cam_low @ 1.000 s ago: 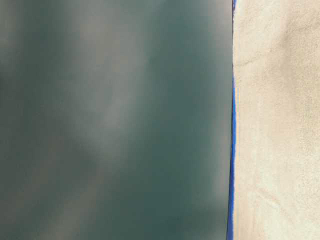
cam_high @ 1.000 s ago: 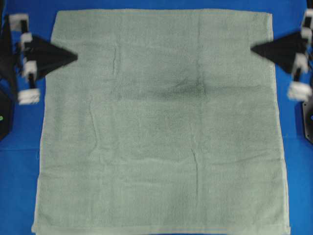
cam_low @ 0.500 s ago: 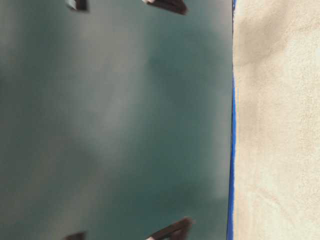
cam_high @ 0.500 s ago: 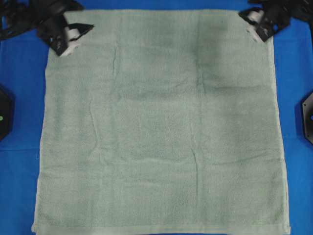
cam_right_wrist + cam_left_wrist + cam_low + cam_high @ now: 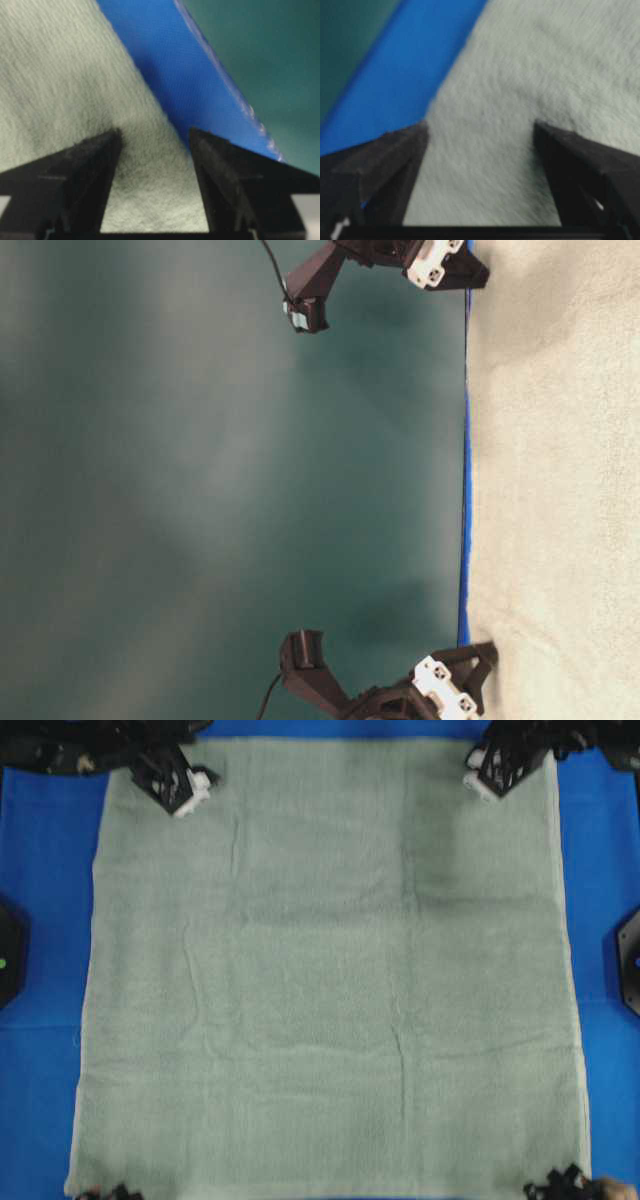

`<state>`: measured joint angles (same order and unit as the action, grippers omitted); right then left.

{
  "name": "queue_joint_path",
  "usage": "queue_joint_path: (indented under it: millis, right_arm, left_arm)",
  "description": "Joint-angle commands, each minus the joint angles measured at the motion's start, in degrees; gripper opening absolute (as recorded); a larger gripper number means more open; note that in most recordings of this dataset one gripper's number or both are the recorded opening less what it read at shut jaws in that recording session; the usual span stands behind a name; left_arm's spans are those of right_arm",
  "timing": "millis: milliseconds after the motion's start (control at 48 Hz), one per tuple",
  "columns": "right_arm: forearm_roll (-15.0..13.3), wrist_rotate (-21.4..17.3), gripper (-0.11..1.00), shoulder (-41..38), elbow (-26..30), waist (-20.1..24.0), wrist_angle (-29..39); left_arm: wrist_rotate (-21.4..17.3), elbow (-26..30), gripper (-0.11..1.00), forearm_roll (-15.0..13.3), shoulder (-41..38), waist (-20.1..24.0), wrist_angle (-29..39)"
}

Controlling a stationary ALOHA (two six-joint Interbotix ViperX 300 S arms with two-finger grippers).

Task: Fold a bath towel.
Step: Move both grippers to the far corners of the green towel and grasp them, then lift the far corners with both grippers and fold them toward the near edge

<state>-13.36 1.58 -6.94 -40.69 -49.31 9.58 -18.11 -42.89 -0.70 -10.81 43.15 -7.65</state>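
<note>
The bath towel [image 5: 330,980] lies flat and unfolded on the blue table [image 5: 40,920]; my left end effector [image 5: 185,788] and right end effector [image 5: 490,770], both released, hover over its far corners; every fold remains to be made.

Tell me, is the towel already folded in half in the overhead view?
No, the bath towel lies spread flat in a single layer across the blue table, all four edges showing.
</note>
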Motion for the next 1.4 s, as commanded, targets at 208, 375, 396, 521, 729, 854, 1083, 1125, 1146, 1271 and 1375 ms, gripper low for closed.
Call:
queue_joint_path:
  millis: [208,375,396,521,729,854,1083,1125,1146,1271,1375]
  right_arm:
    - [-0.18,0.44,0.55,-0.26,0.18,-1.93,-1.67]
    - [-0.18,0.26,0.13,0.44,-0.26,-1.85,1.23]
    - [-0.18,0.18,0.08,0.79,-0.35,-1.85,1.49]
    - [-0.18,-0.09,0.03,5.01,-0.97,-1.85,2.37]
    - [-0.18,-0.09,0.03,13.1,1.05,-4.22,2.9]
    - [-0.18,-0.26,0.03,16.26,3.25,-4.75,6.86]
    - [1.32,-1.67,0.03,27.42,-0.88,3.87,19.51]
    - [2.11,-2.64,0.03,30.32,-2.64,6.86,21.09]
    - [2.55,-3.16,0.03,31.82,-3.52,8.61,21.8]
    - [5.71,-9.32,0.03,40.78,-9.4,20.48,25.66]
    - [8.26,-16.52,0.03,46.67,-11.95,30.59,29.79]
  left_arm:
    - [-3.69,1.14,0.73,-0.35,-1.58,0.18,2.11]
    - [-4.75,1.41,0.31,-0.35,0.26,0.18,9.23]
    - [-4.83,1.32,0.24,-0.35,0.79,0.18,9.93]
    - [-5.36,1.23,0.05,-0.35,6.86,0.26,13.71]
    - [-8.44,3.87,0.05,-0.26,16.08,3.87,16.88]
    - [-9.14,6.33,0.05,-0.35,18.98,6.42,21.71]
    - [-6.06,4.31,0.05,-0.97,27.86,-0.7,38.14]
    - [-2.9,2.46,0.05,-0.97,30.41,-4.57,39.81]
    - [-1.14,1.76,0.05,-0.79,31.46,-6.15,40.17]
    - [2.11,-3.69,0.05,-1.67,37.44,-17.67,40.52]
    - [10.11,-6.68,0.05,-1.93,41.4,-27.42,40.34]
